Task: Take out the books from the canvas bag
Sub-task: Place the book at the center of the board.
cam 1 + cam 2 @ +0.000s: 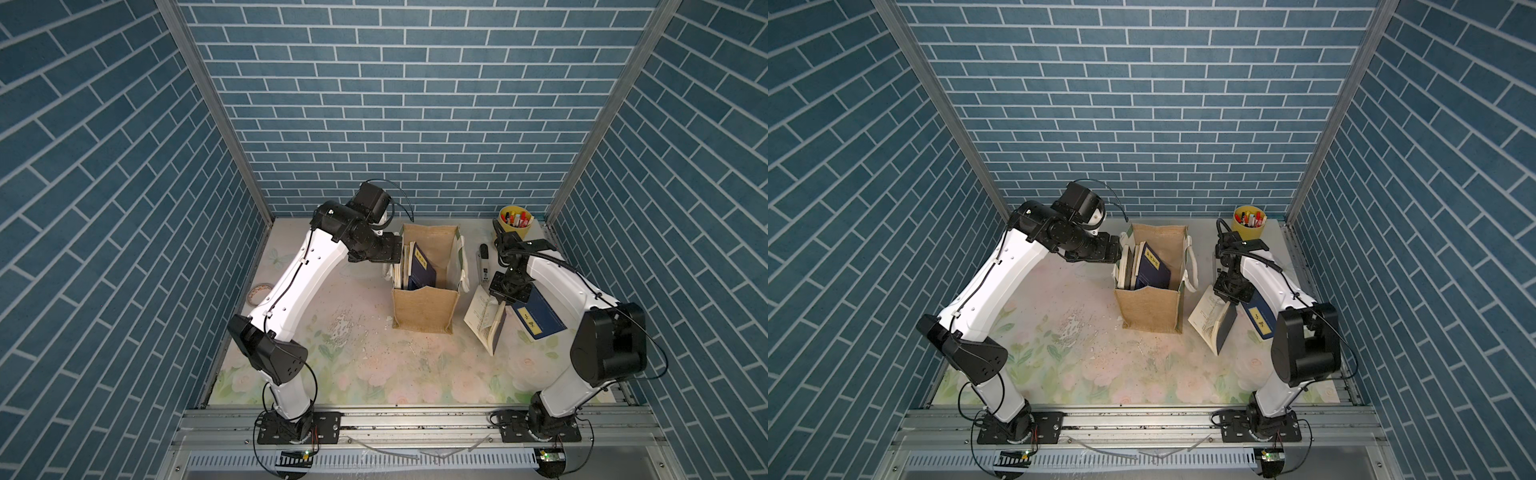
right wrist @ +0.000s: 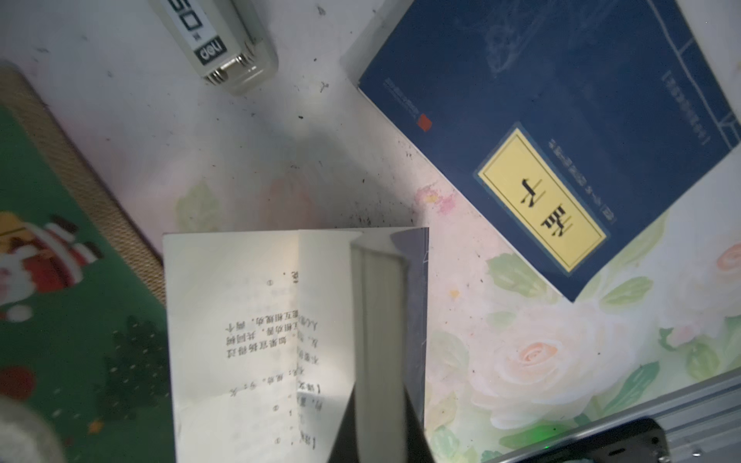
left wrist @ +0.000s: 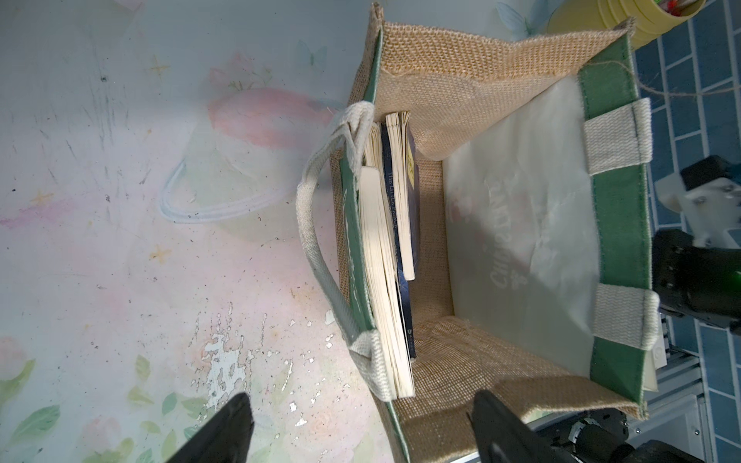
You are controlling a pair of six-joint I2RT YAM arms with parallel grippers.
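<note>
**Right gripper clamps a paperback, left gripper gapes over the bag**

The left gripper [image 3: 361, 427] hangs wide open above the canvas bag [image 1: 424, 311], touching nothing I can see. The right gripper [image 1: 505, 301] is clamped on an open book [image 1: 486, 324] with a dark cover and fanned cream pages, just beside the bag. The boxy bag, coarse tan burlap with green panels, stands upright on the floral desk [image 1: 332, 365]. Several thin books [image 1: 419, 270] lean against its wall nearest the left arm. A blue book [image 1: 538, 318] with a yellow label lies flat nearby.
</note>
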